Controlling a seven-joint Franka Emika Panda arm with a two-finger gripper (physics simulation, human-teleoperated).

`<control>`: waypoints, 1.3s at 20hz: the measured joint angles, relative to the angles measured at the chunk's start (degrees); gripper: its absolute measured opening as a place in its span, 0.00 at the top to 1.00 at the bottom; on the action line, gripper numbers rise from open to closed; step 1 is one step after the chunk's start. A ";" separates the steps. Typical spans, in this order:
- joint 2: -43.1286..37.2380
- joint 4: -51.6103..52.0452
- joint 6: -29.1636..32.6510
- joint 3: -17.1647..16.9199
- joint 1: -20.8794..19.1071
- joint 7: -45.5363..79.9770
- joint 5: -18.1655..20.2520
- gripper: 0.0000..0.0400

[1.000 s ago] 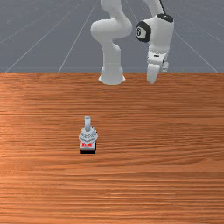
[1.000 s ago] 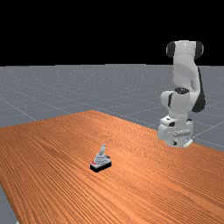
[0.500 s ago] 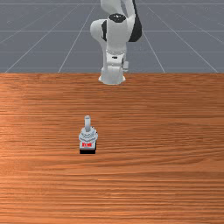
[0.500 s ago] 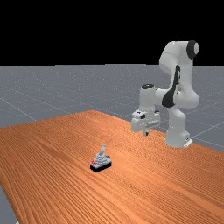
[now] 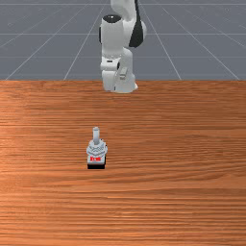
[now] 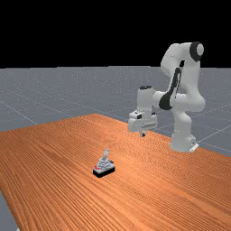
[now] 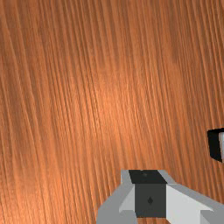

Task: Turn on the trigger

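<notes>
Grey flooring [image 6: 45, 92], marked with pale lines, is stretching out behind an orange-brown wooden tabletop [image 5: 192, 168]. Near the tabletop's far edge in the front view, a white and grey robot arm [image 6: 182, 126] is standing on its round base, bending forward and holding its gripper [image 6: 143, 134] high over the wood, well apart from the trigger device [image 5: 96, 149]. That small device is sitting well in from the edge beside the arm, toward the front view's left; in the wrist view a corner of it is appearing off to one side of the gripper. Its black base is resting flat, probably so that the slim grey lever [image 6: 106, 154] is standing up within reach, leaning slightly. Whether the fingers [image 7: 150, 199] are released or clenched, one cannot tell; nothing is being touched by them. The raised pose is probably leaving room to line up before lowering, so the task is seemingly at its approach stage. Next, the gripper is likely needing to travel over the device and come down beside the lever; a careless push could be sliding or tipping the whole thing. Red marking [image 5: 95, 159], perhaps lettering, is showing on the grey body above the black base, too small to be read.
</notes>
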 joint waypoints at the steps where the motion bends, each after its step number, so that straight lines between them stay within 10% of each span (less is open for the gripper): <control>1: 0.29 0.57 -1.11 -0.23 -0.07 -0.38 0.18 1.00; 26: 18.89 21.12 -2.94 -0.87 3.37 -9.94 11.11 1.00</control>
